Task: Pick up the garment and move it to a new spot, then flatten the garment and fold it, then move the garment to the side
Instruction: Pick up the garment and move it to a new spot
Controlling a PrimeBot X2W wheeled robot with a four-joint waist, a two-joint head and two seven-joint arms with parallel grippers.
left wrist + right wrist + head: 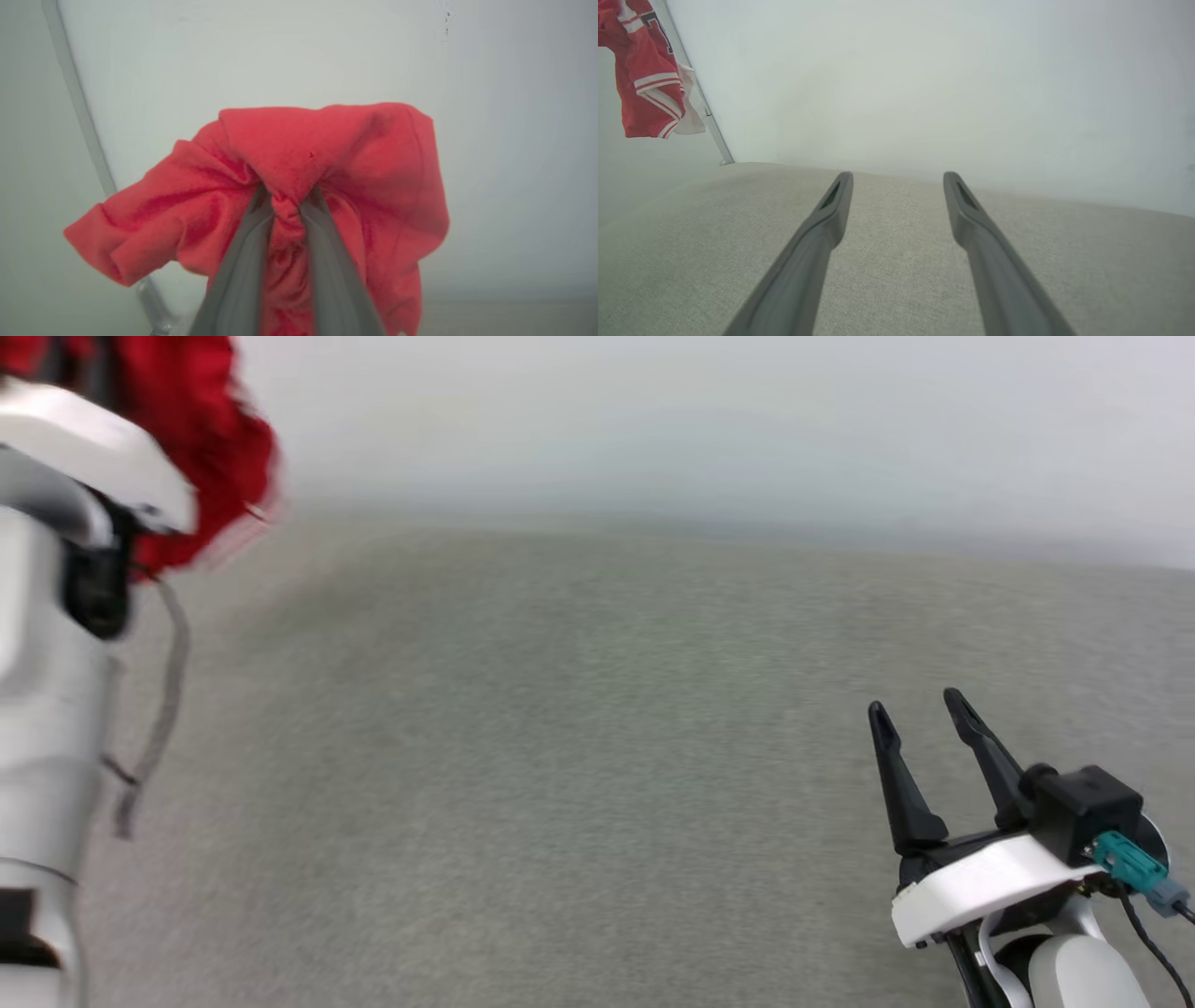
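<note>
Red jersey (336, 149) aloft: relocation step in hand.
Left gripper (288, 193) clamped on it; right gripper (898, 176) spread, empty; next, likely, lowering onto grey surface (597, 756).

Left hand (287, 195) pinched (raised), right hand (916, 704) spread

One red jersey T-shirt (336, 154), two grippers, left gripper (287, 193) and right gripper (899, 177), one grey cloth surface (560, 756), one pale wall (924, 70), one metal strip (715, 131)

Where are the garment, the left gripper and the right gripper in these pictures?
garment (373, 154): left wrist view, bunched red cloth, upper fold.
left gripper (287, 192): left wrist view, midway between fingertips, shut on cloth.
right gripper (898, 175): right wrist view, midway between open fingertips.
</note>
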